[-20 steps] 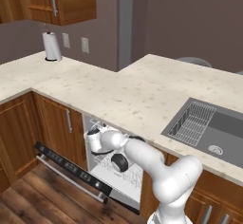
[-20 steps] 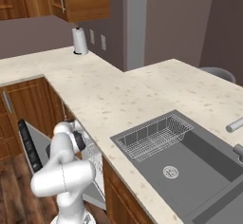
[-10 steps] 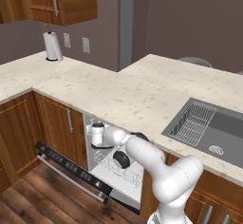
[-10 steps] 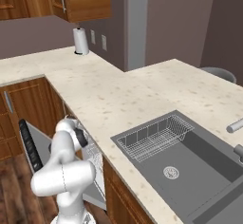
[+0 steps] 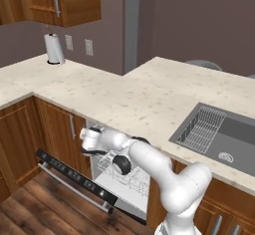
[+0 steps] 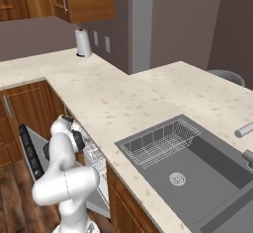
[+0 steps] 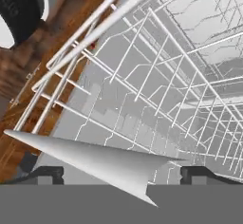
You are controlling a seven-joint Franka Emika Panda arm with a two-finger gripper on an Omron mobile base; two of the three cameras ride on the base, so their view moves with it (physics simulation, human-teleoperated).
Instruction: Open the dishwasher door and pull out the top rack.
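The big speckled counter (image 5: pixel 124 99) runs around the corner, with a grey sink (image 6: pixel 197 173) and its small wire grid (image 6: pixel 160 142) set into it, and a paper towel roll (image 5: pixel 54 49) stands far back by the wall. Under the counter the dishwasher door (image 5: pixel 74 176) hangs open and low, tipped down toward the wood floor (image 5: pixel 30 214), with brown cabinet doors (image 5: pixel 60 129) just beside it. The white top rack (image 5: pixel 124 175) sits inside the opening just above the door, and the gripper (image 7: pixel 121 173) is right up against its thin wires with its two dark tips spread apart, touching nothing that I can see.
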